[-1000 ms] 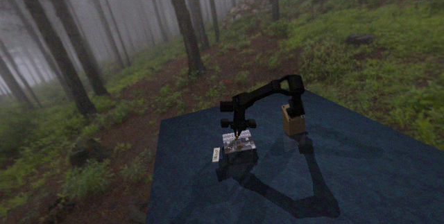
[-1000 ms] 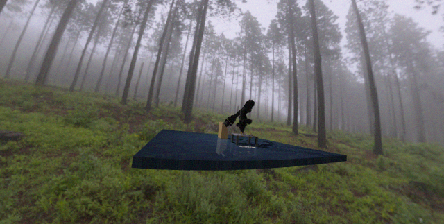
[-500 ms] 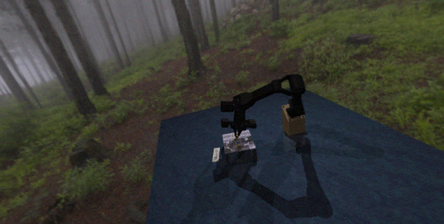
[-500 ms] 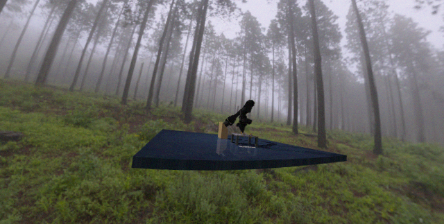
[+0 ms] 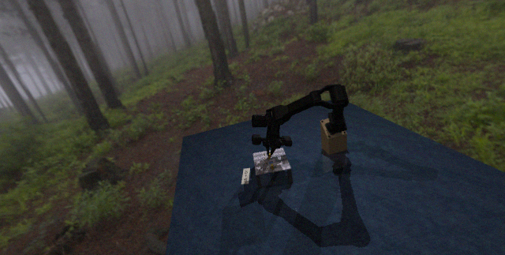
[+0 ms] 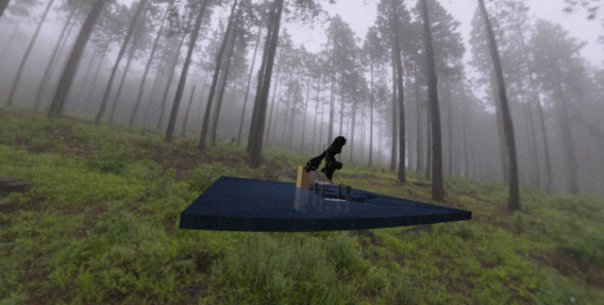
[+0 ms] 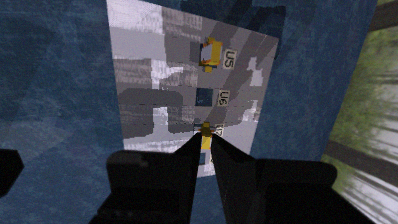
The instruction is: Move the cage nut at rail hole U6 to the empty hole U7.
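A blue table (image 5: 221, 148) (image 6: 264, 203) bears the black arm (image 5: 297, 106) (image 6: 318, 160) and the rail plate (image 5: 263, 164) (image 6: 326, 183) (image 7: 140, 50). Hole U6 (image 7: 204, 97) is vacant. The other cage nut (image 7: 213, 54) sits at U5. The claw (image 5: 270, 155) (image 6: 329, 180) (image 7: 205, 136) is clamped on the yellow cage nut (image 7: 206, 129), positioned at U7; its seating cannot be confirmed.

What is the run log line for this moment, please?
hand: shut on cage nut | nut: at U7, seating unclear | hole U6: empty | other nut: at U5 | release: pending
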